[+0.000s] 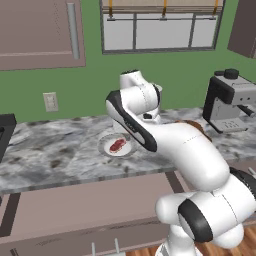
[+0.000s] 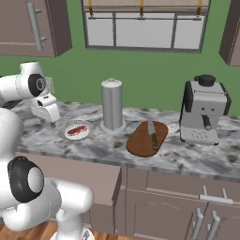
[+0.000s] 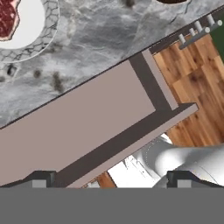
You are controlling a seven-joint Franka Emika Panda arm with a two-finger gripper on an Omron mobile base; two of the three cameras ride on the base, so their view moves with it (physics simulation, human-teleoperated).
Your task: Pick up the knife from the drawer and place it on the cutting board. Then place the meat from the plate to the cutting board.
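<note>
The knife (image 2: 152,134) lies on the reddish-brown cutting board (image 2: 140,143), blade pointing toward the wall. The red meat (image 2: 77,129) rests on the white-grey plate (image 2: 62,133), left of the board. My gripper (image 2: 51,122) hangs open and empty just left of the plate, pointing down at the counter's front edge. In the hand view my gripper (image 3: 111,179) has its fingertips (image 3: 41,178) wide apart over the pulled-out drawer (image 3: 74,127), whose inside is bare. That view also has the plate (image 3: 43,39) and the meat (image 3: 8,17) at top left. The meat (image 1: 118,145) also shows beside my arm.
A tall grey canister (image 2: 112,104) stands between the plate and the board. A coffee machine (image 2: 204,115) sits at the counter's right. The open drawer (image 2: 84,176) juts out below the counter edge. Cabinet fronts with bar handles (image 2: 213,199) are lower right.
</note>
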